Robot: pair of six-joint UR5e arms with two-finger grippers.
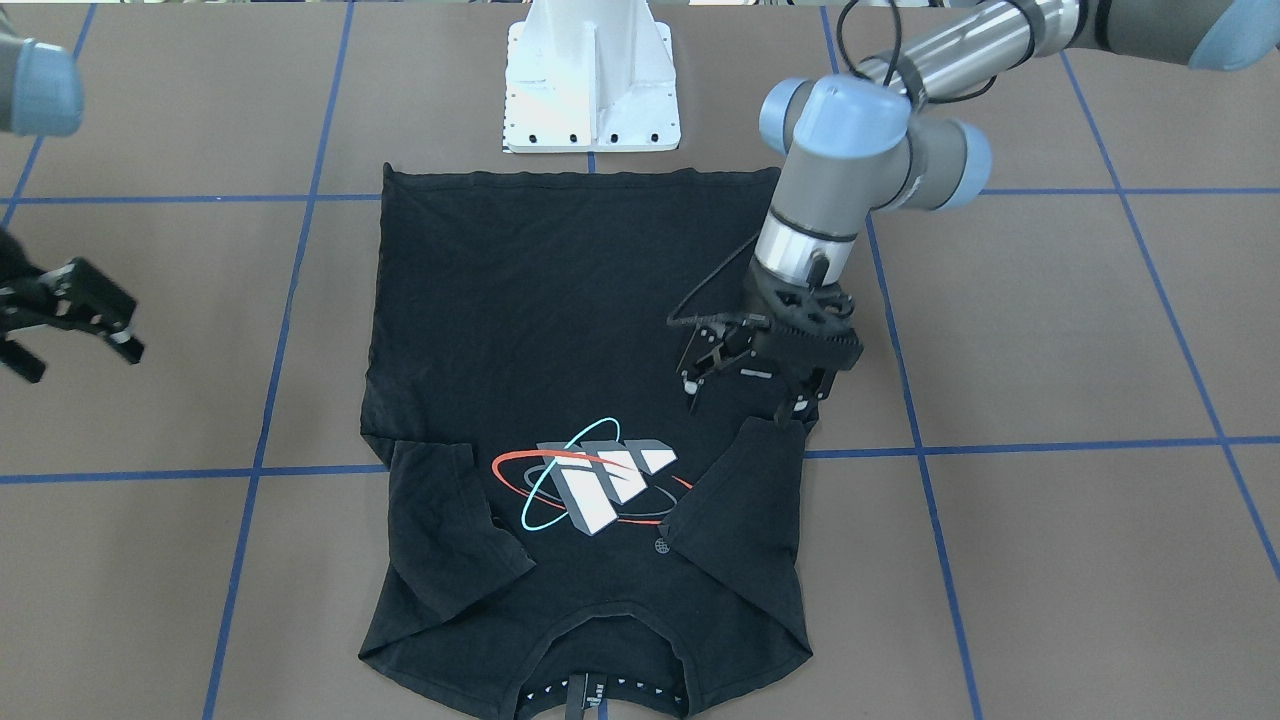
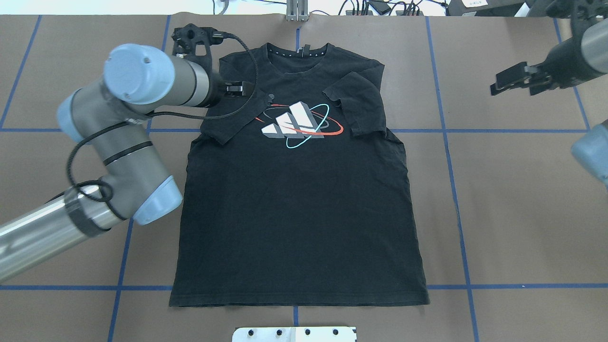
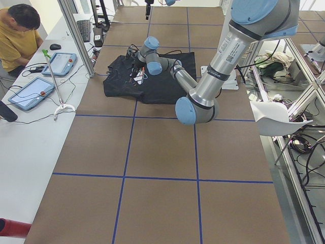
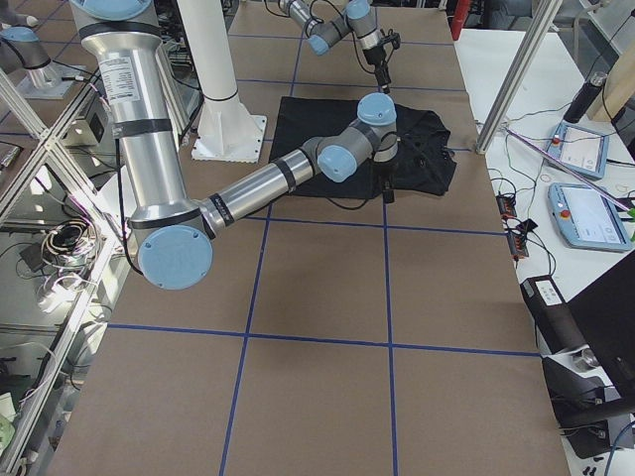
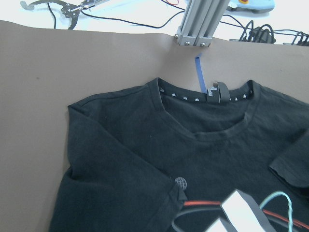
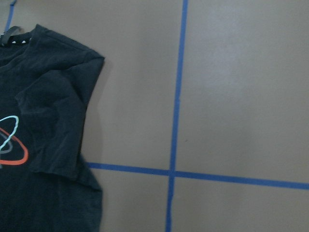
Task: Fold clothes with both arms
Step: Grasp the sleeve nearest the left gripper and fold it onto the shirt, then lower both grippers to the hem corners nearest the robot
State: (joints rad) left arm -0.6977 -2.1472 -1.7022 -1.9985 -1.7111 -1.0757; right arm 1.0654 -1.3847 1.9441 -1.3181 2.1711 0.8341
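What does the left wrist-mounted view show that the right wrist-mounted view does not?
Only the left wrist view shows the whole neckline, the metal post and the cables beyond the table. Only the right wrist view shows two blue tape lines crossing on the bare surface. Both show the black T-shirt with a sleeve folded inward and part of its red and cyan logo.

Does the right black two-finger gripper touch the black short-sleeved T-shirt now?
Apart. In the overhead view the right black two-finger gripper hangs beside the black short-sleeved T-shirt, with bare brown table between them.
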